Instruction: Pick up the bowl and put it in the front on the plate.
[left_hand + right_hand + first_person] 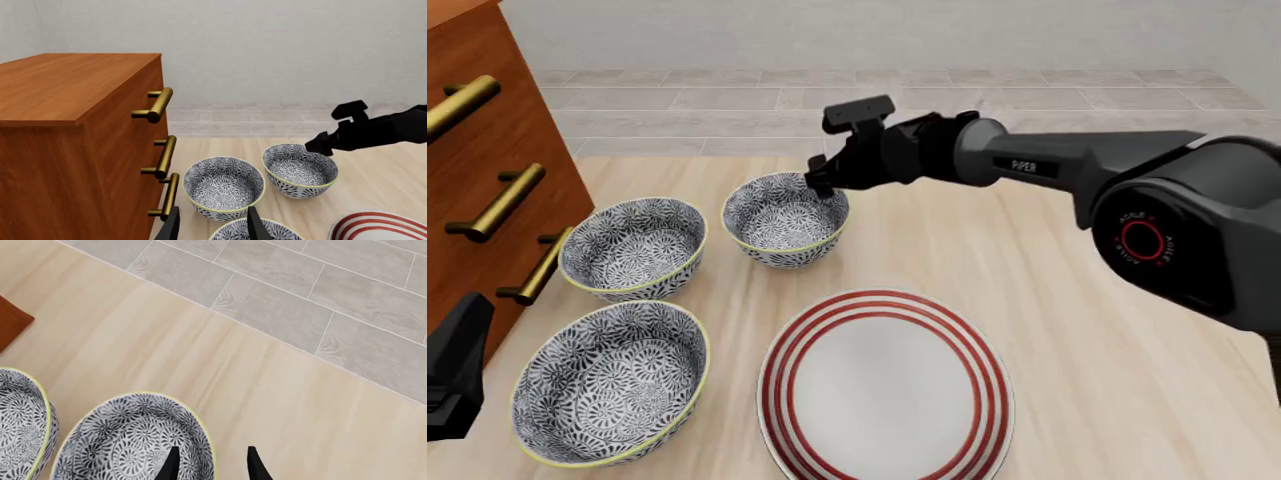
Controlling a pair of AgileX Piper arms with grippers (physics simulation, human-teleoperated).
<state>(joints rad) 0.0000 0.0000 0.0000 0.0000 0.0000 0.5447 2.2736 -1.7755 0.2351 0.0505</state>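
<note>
Three look-alike floral bowls stand left of the plate [885, 385], which has red rings. My right gripper [822, 182] is open at the far bowl [782, 222], down at its right rim. In the right wrist view its fingers [172, 466] straddle that bowl's [130, 445] yellow-green rim, one inside and one outside, with a gap on both sides. My left gripper [213, 230] is open and holds nothing. It hangs low at the near left, by the dresser, to the left of the nearest bowl [257, 232]. The plate [380, 227] shows at the edge of the left wrist view.
A wooden dresser [481, 150] with brass handles [160, 105] stands along the left side. The middle bowl [634, 248] and the nearest bowl [611, 380] sit close beside it. Grey tiled floor [320, 295] lies beyond the table's far edge.
</note>
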